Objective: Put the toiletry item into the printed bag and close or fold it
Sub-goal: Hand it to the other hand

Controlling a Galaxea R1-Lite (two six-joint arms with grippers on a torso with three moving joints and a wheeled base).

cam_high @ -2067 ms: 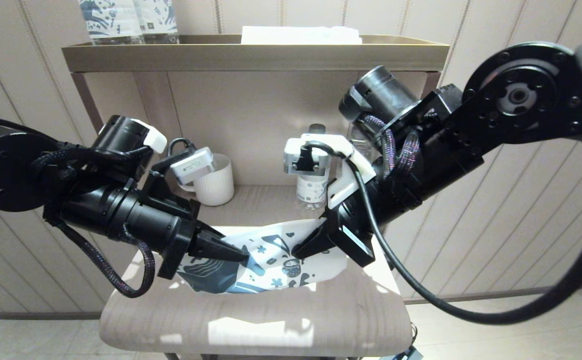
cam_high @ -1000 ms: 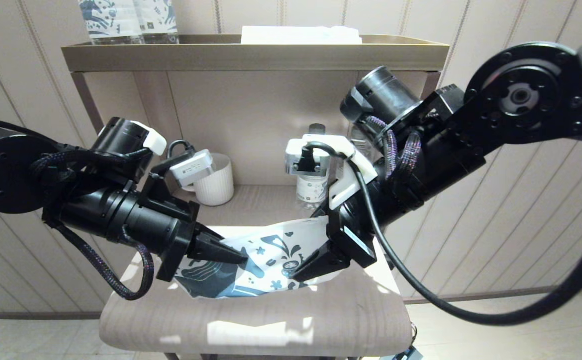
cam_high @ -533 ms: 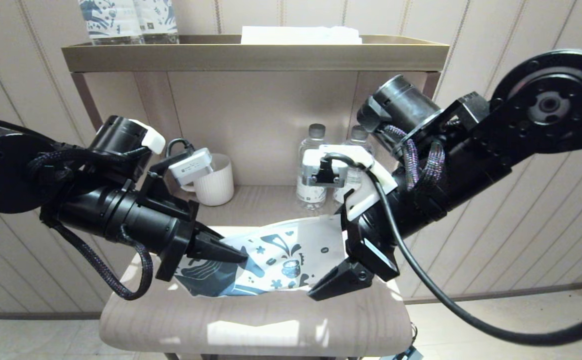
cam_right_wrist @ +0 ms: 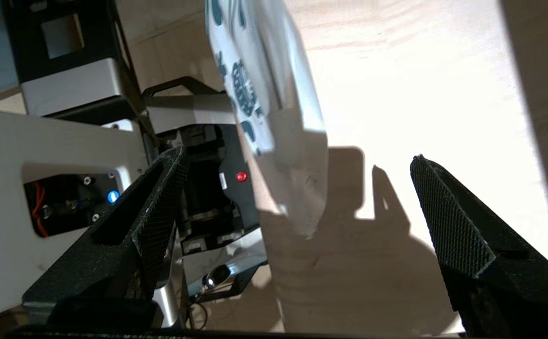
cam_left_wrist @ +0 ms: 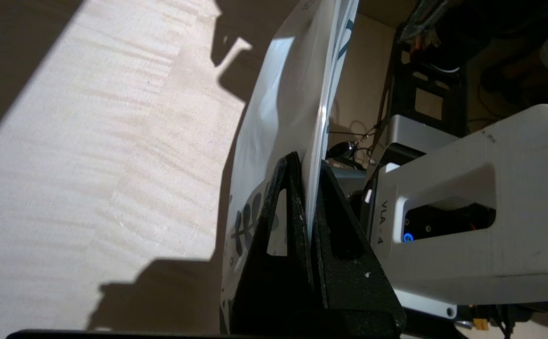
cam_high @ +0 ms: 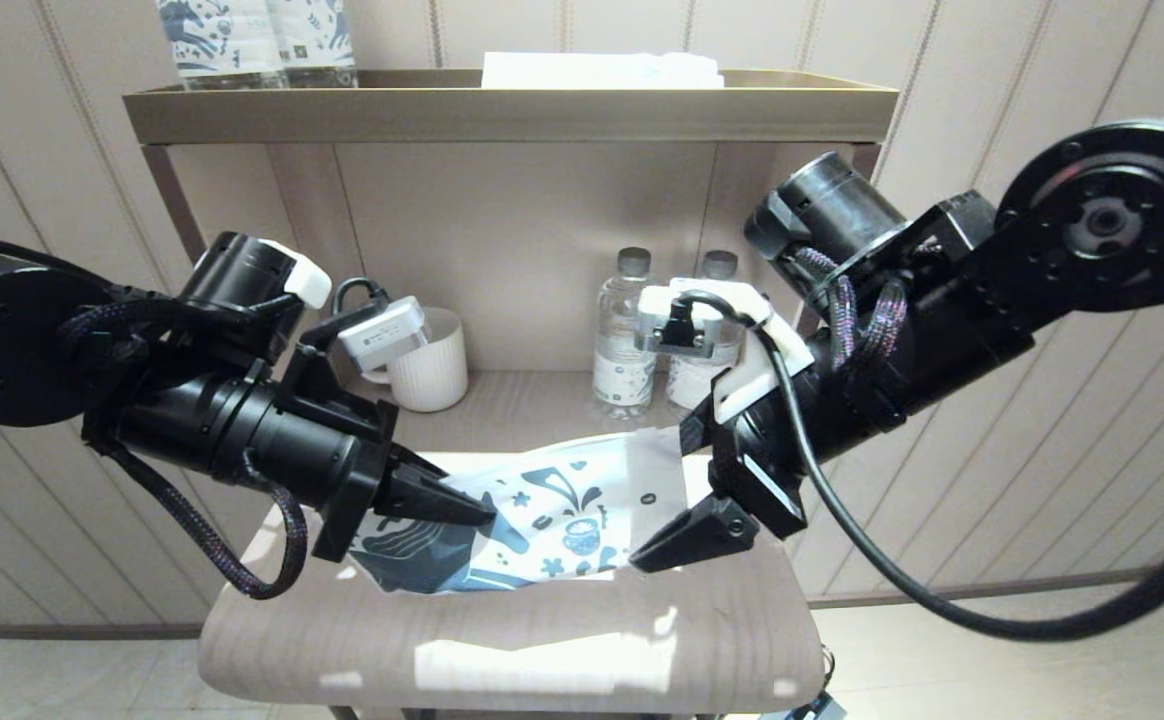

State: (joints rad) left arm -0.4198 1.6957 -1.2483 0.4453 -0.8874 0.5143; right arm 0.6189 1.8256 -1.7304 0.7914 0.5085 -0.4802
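Over the beige table in the head view, my left gripper is clamped on the near edge of the printed bag, holding it lifted with its far end held out about level. My right gripper sits at the bag's free end with its fingers spread wide and that end loose between them. I see no toothbrush anywhere, so I judge it is either inside the bag or hidden. Two water bottles and a white ribbed cup stand behind on the lower shelf

In the left wrist view, the two black fingers pinch the bag's thin edge flat between them, a firm hold

In the right wrist view, the textured fingers stand far apart and the bag's loose end hangs between them, touching neither. To close it well, I would keep the left pinch steady, bring the right fingers onto that loose end squarely, and fold without tugging the paper out of the left grip
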